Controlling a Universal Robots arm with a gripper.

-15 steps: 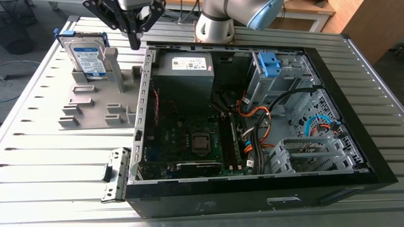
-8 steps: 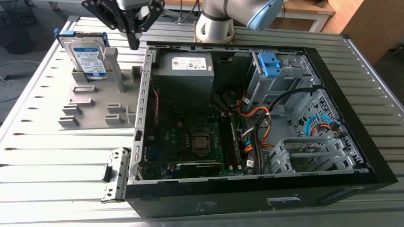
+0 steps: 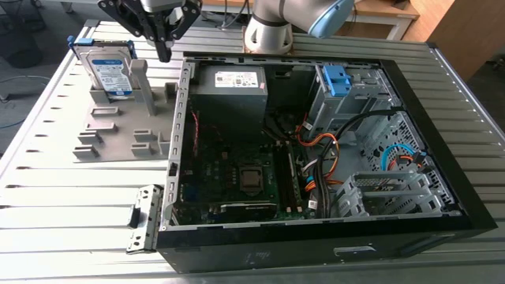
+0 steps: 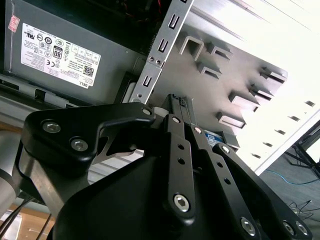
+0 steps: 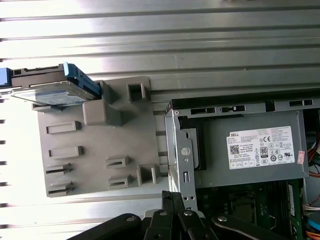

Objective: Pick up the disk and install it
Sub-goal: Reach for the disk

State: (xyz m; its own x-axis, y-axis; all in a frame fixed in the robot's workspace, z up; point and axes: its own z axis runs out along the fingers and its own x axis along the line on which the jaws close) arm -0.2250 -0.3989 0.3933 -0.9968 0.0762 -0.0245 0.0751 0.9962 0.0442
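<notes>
The disk (image 3: pixel 109 70) stands upright in a slot at the far end of a grey holder plate (image 3: pixel 118 133). It is silver with a white-and-blue label and a blue bracket around it. In the first wrist view the disk (image 5: pixel 52 86) is seen edge-on at the corner of the holder plate (image 5: pixel 100 150). My gripper (image 3: pixel 164 54) hangs above the gap between the disk and the open computer case (image 3: pixel 316 148), to the exterior view's right of the disk and clear of it. Its black fingers (image 4: pixel 179 107) are shut together with nothing between them.
The case lies open on a slatted metal table (image 3: pixel 47 195). Inside are a grey power-supply box (image 3: pixel 233 89), a motherboard (image 3: pixel 236 171), cables and a drive cage with a blue latch (image 3: pixel 337 80). The arm's base (image 3: pixel 272 29) stands behind the case.
</notes>
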